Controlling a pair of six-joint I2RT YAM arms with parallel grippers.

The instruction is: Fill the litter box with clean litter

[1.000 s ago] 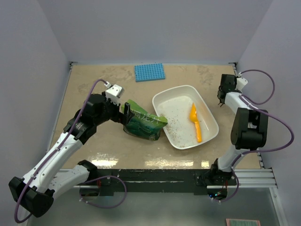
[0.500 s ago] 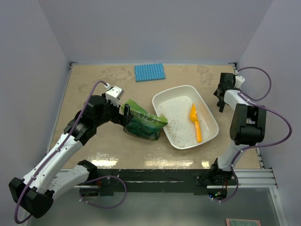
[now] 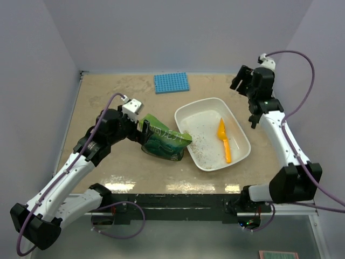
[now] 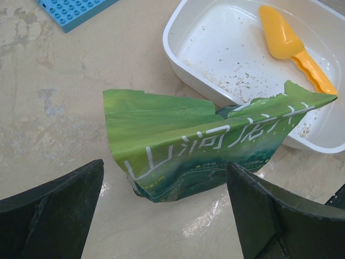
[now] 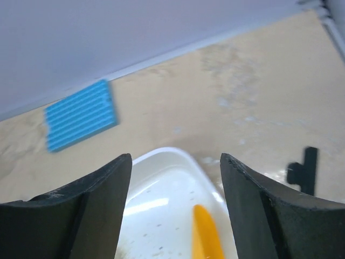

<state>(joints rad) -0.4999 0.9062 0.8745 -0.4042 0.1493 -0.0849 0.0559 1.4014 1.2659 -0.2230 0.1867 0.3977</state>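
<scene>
Right of centre: white shallow rounded plastic litter box, sparse beige-grey litter granules inside | crinkly green foil bag mouth overlaps its left rim | left gripper wide open astride bag, unclamped | right gripper parted, empty, beyond far rim.

The green bag hides part of the litter box rim. The left wrist view's top edge crops the blue mat; the right wrist view's bottom crops the orange scoop
</scene>
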